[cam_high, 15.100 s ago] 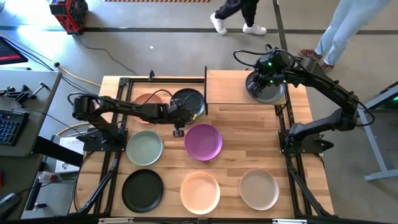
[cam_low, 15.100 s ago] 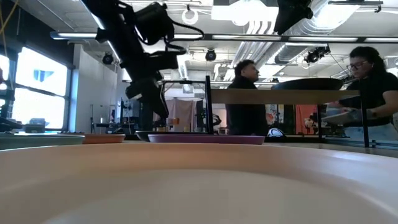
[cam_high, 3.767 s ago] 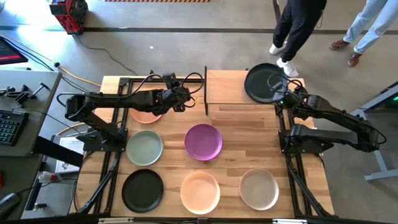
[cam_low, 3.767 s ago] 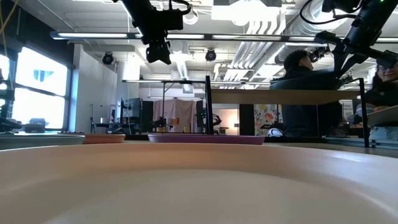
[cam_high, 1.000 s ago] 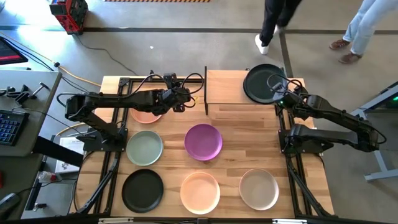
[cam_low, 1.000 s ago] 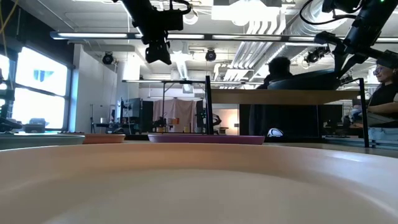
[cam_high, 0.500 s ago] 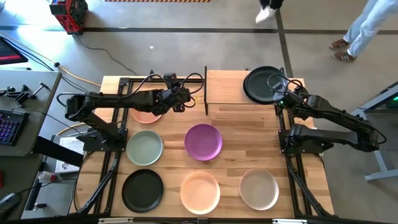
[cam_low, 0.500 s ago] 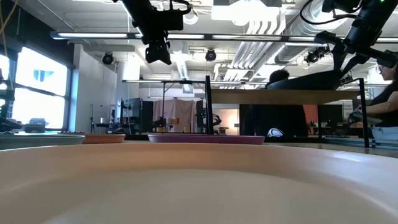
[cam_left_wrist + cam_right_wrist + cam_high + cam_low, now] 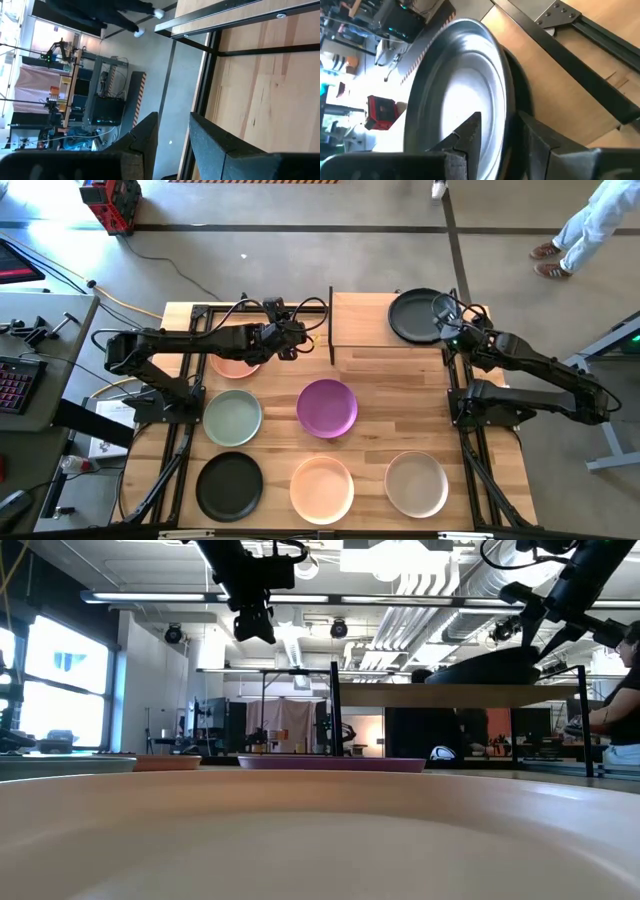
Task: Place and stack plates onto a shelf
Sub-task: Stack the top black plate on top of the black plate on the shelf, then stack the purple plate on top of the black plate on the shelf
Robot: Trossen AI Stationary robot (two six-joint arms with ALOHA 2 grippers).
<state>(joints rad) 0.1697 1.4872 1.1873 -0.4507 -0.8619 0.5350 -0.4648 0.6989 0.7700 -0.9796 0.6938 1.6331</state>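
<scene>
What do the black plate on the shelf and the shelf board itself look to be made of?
Black plate: smooth and glossy, with a bright sheen across its well in the right wrist view; it could be glazed ceramic, melamine or coated metal, the look leaves that open. Shelf: light wood board with visible grain and a matte finish, on thin black posts that look like metal.

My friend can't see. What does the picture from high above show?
The right tool is at the edge of a black plate on the shelf. The left tool hangs above the table, where six more plates lie: two peach, one green, one purple, one black, one beige.
</scene>
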